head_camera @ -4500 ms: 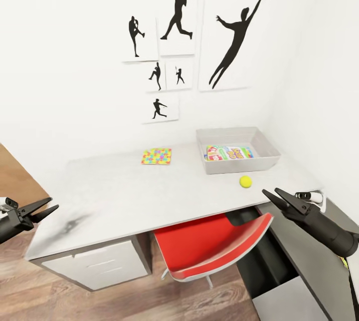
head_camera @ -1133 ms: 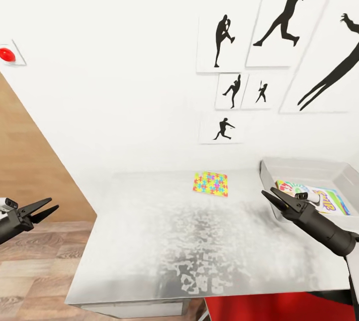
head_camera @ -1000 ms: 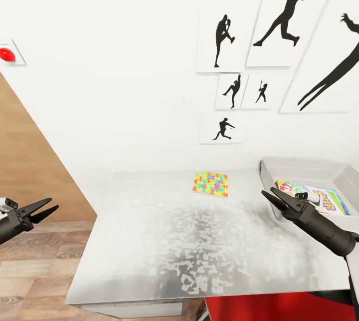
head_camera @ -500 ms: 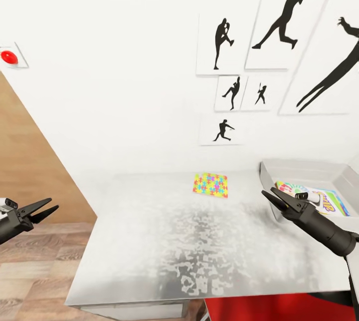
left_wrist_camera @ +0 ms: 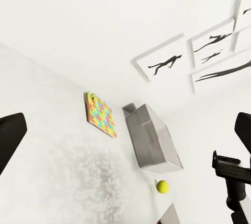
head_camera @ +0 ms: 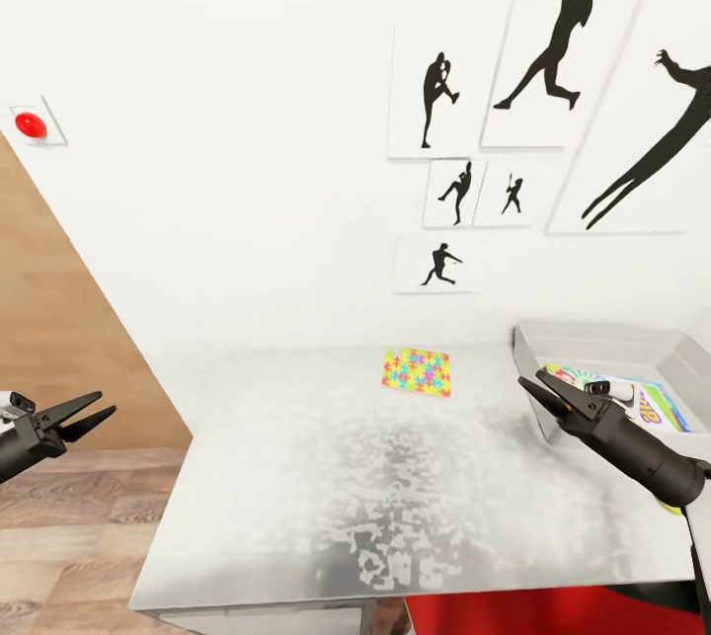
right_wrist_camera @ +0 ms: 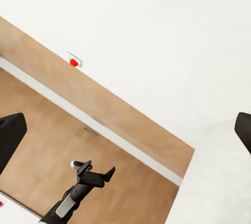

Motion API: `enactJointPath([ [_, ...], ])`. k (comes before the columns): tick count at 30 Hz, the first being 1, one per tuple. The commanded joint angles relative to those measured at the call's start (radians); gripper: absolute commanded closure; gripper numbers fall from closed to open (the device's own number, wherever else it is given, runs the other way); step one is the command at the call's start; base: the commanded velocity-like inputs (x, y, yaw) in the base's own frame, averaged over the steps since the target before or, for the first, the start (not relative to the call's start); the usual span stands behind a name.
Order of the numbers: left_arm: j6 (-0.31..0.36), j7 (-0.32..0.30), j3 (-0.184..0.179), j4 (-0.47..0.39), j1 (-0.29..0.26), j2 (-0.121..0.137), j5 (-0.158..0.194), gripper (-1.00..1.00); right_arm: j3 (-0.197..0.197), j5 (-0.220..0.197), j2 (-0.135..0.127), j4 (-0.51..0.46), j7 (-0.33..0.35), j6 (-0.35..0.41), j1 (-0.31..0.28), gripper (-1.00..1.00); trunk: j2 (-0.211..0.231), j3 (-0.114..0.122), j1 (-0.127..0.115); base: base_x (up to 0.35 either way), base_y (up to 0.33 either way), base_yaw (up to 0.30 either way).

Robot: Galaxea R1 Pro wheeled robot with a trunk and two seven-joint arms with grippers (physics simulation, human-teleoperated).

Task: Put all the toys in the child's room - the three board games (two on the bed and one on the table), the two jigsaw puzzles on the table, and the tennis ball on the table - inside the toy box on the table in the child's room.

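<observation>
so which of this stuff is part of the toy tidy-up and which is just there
For the job:
- bright multicoloured jigsaw puzzle sheet
- shallow light-grey toy box
- colourful printed board game inside it
- yellow tennis ball
- pale grey table

Just there:
- black silhouette wall pictures
- red wall button
- red chair

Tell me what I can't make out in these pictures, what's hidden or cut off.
- Toy box, head view: its far end is cut by the picture's edge, and the right gripper covers part of its near side.
- Board game in it: partly behind that arm, print unreadable.
- Tennis ball, left wrist view: too small for detail.
- Jigsaw puzzle: one in sight; whether the other lies in the box cannot be told.
</observation>
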Motion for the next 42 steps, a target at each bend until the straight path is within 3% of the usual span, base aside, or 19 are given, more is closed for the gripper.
enactJointPath([
  [1, 0.011, -0.003, 0.000, 0.000, -0.001, 0.000, 0.000, -1.00, -0.001, 0.002, 0.000, 0.000, 0.003, 0.004, -0.001, -1.00, -0.002, 0.000, 0.001, 0.000, 0.000, 0.000],
  [12, 0.011, -0.005, 0.000, -0.002, -0.001, 0.000, 0.000, -1.00, 0.000, 0.002, 0.001, 0.000, 0.002, 0.001, -0.001, -1.00, -0.002, 0.018, 0.001, 0.000, 0.000, 0.000],
  [23, 0.011, -0.005, 0.000, -0.004, -0.001, 0.000, 0.001, -1.00, 0.005, 0.000, 0.001, 0.003, 0.000, -0.075, -0.001, -1.00, -0.002, 0.036, 0.001, 0.000, 0.000, 0.000],
  [30, 0.011, -0.004, -0.003, -0.007, -0.001, -0.001, 0.001, -1.00, 0.067, 0.031, 0.002, 0.005, -0.021, -0.084, -0.001, -1.00, -0.002, 0.048, 0.001, 0.000, 0.000, 0.000],
  [33, 0.011, -0.004, -0.007, -0.007, -0.001, -0.002, 0.002, -1.00, 0.096, 0.084, 0.004, 0.013, -0.107, -0.078, -0.001, -1.00, -0.002, 0.053, 0.001, 0.000, 0.000, 0.000],
  [42, 0.021, -0.005, -0.041, -0.051, -0.002, -0.008, 0.004, -1.00, 0.133, 0.117, 0.001, 0.030, -0.334, -0.052, -0.051, -1.00, -0.002, 0.068, 0.001, 0.000, 0.000, 0.000],
])
